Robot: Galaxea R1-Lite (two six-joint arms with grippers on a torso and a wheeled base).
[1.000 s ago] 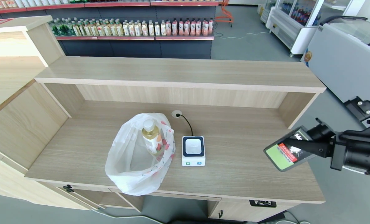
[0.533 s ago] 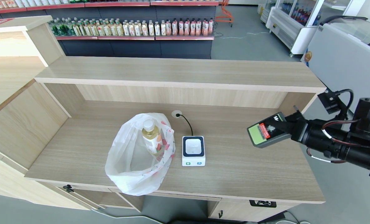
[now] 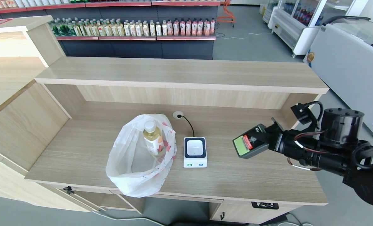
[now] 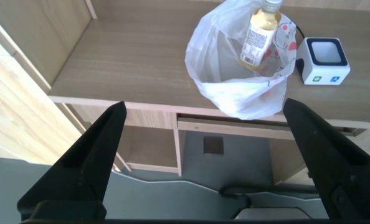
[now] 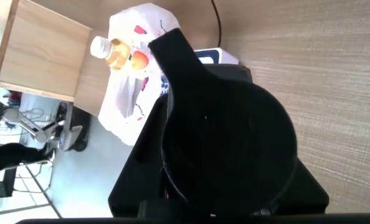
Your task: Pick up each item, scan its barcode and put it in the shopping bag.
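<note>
Head view, green-labelled box (image 3: 250, 142) clamped between right fingers (image 3: 270, 135) near scanner (image 3: 195, 152), left fingers (image 4: 91, 162) spread

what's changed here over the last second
The right gripper, shut on the dark package, carried it leftward from near the right end of the counter, closer to the scanner. Nothing was taken hold of or let go. The shopping bag, the bottle inside it and the scanner stayed where they were.

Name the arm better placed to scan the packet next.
Right: the right gripper holds the dark packet above the counter, just right of the scanner. The left gripper is open, empty, off the counter's near edge.
</note>
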